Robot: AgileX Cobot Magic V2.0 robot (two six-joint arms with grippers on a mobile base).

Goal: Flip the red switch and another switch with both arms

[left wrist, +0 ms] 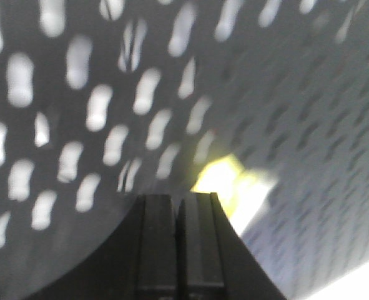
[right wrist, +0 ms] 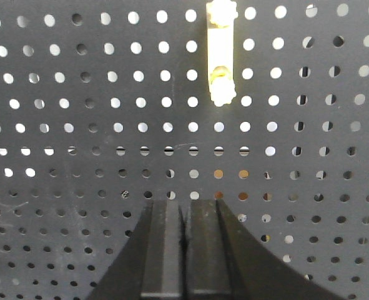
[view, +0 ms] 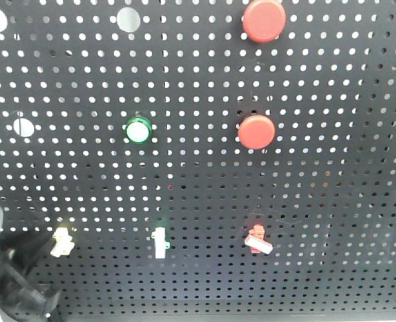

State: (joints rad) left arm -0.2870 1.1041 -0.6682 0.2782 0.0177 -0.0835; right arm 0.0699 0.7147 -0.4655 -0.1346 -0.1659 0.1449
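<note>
At the far left, the left arm (view: 13, 275) comes in low against the board (view: 332, 201), just below and to the left of the yellow switch (view: 62, 241). The wrist view shows the left claw (left wrist: 178, 201) with its fingers pressed together. We judge they are held that way to make one blunt tip for nudging the short lever. That view is blurred, and the yellow switch (left wrist: 234, 187) is only a bright patch just right of the fingertips. We cannot tell whether they touch.

Moving right along the same low row, a white toggle (view: 159, 243) stands between the two targets. The red switch (view: 258, 240) sits further right, with its lever tilted down to the right. A green button (view: 138, 130) and two round red buttons (view: 256, 131) are mounted well above, out of the way.

The right arm does not show in the front view. In its own view the right claw (right wrist: 185, 206) is also closed and faces bare board, with a pale upright bar (right wrist: 220, 56) above it. No red shows there, so we judge this arm has yet to line up on its switch. The row lies near the board's bottom edge, so there is more open room above and beside the switches.
</note>
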